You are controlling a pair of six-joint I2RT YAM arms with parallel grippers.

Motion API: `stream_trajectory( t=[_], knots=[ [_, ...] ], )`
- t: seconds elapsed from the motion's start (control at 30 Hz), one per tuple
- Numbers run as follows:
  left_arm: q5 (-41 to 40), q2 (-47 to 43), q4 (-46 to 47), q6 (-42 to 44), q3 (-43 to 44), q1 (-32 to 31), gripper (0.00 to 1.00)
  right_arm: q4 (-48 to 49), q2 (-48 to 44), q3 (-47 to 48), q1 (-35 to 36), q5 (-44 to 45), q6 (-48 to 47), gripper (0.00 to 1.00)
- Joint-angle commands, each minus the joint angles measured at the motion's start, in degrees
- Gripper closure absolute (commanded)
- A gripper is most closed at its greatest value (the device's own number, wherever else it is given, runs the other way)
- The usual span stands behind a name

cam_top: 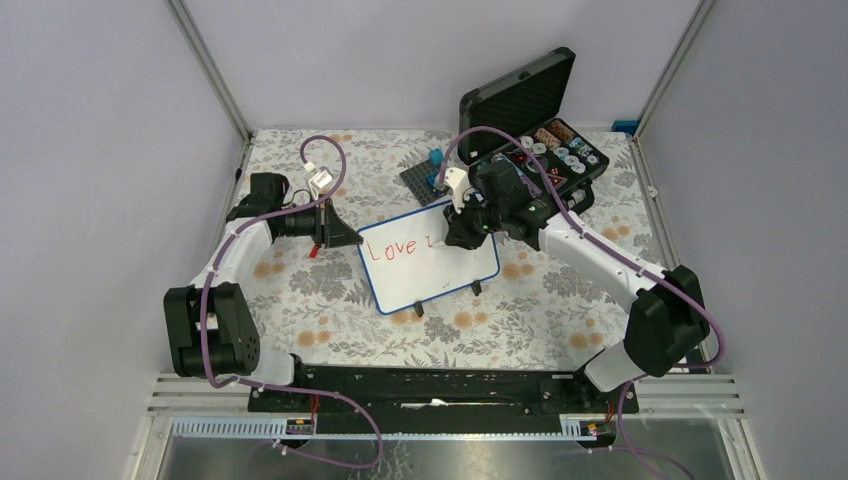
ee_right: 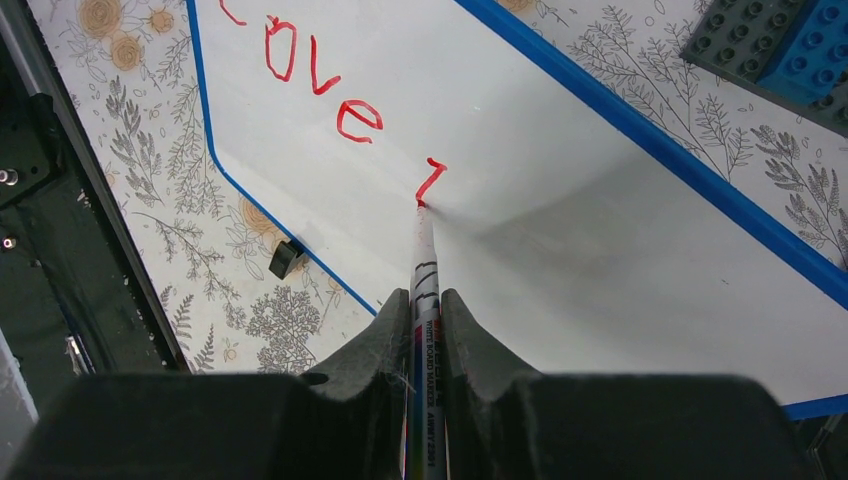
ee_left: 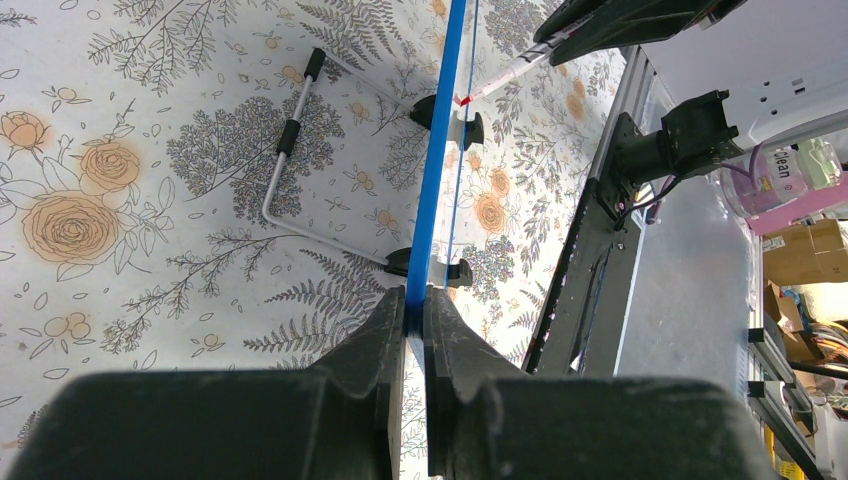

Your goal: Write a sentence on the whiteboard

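We see whiteboard [cam_top: 430, 262] mid-table on floral cloth [cam_top: 300, 290]; left gripper [ee_left: 415, 302] clamped on its edge, right gripper [ee_right: 427, 300] grasping marker [ee_right: 424, 255], tip touching sentence [ee_right: 318, 80] after "Love". Risk we judge: excess pressure tilts board, skews stroke.

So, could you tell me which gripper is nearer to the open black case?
Right. The right gripper, shut on the marker, sits just before the case; the left gripper clamps the whiteboard at its opposite edge, farther away.

open case [cam_top: 520, 100] and baseplate [cam_top: 415, 185] crowd behind whiteboard [cam_top: 440, 270], passage in front
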Motion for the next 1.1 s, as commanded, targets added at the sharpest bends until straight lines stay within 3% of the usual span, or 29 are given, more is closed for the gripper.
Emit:
stream_trajectory(
  t=[0.0,0.4,1.07],
  knots=[
    [0.4,-2.3,0.7,1.1,-0.1,-0.2,1.0,0.1,-2.1,1.9,-0.1,3.3,-1.6,1.0],
    [0.6,-2.4,0.8,1.1,-0.2,-0.2,1.0,-0.5,-4.0,4.1,-0.2,0.5,-0.6,1.0],
    [0.7,-2.0,0.8,1.2,0.1,-0.2,1.0,0.1,0.7,7.5,-0.2,0.2,-0.1,1.0]
  ],
)
